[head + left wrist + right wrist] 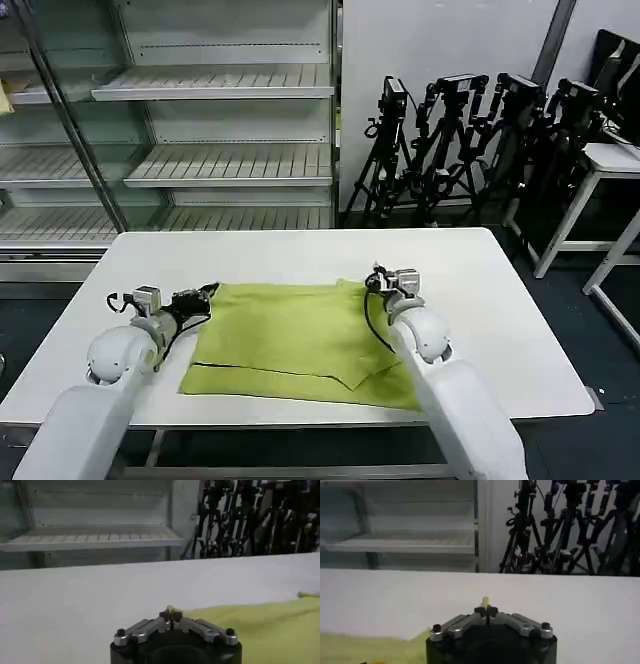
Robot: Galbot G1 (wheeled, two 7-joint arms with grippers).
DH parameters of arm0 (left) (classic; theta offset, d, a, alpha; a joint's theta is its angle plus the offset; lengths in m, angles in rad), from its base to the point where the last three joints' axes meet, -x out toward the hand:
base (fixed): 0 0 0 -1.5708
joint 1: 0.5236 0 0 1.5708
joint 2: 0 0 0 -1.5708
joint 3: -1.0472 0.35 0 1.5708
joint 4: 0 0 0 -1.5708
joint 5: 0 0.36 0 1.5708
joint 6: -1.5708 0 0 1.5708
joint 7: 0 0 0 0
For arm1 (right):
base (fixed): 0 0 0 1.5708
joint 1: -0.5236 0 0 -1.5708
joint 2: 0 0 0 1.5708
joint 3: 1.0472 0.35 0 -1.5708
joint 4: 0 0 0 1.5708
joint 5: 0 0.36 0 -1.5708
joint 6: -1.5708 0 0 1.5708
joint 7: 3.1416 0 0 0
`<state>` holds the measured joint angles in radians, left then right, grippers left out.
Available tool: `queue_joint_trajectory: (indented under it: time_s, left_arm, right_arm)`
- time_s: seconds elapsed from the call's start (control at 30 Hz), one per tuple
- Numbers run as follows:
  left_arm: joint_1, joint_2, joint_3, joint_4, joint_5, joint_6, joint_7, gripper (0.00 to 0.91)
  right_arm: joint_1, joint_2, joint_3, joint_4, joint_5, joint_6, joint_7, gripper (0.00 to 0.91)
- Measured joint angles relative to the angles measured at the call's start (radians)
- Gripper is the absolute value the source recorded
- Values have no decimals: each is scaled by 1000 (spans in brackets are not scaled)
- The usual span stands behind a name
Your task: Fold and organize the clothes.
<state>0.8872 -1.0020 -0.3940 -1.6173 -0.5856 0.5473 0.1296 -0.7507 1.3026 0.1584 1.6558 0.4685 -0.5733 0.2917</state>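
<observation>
T-shirt [290, 335]: lime-green, lying partly folded on the middle of the table, nearer its front edge; a folded layer overlaps the front part, with a creased corner toward the right.
Left gripper [208, 292]: at the shirt's far left corner; in the left wrist view its fingertips [170, 614] are pressed together on a thin edge of the green fabric.
Right gripper [372, 281]: at the shirt's far right corner; in the right wrist view its fingertips [486, 611] are clenched on a sliver of yellow-green cloth.
Table [480, 300]: white, rectangular, bare around the shirt.
Shelving [200, 130]: pale metal racks with slatted shelves, behind the table to the left.
Tripods [470, 140]: black stands clustered against the white wall, behind to the right.
Side table [600, 170]: white, at the right edge.
</observation>
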Motion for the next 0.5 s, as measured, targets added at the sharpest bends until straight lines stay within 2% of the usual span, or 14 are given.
queue_joint_trajectory:
  time_s: [0.5]
  left_arm:
    - [163, 10, -92, -149, -21, -5, -3, 20]
  right_arm:
    - [-192, -66, 28, 237, -1, -3, 15, 0]
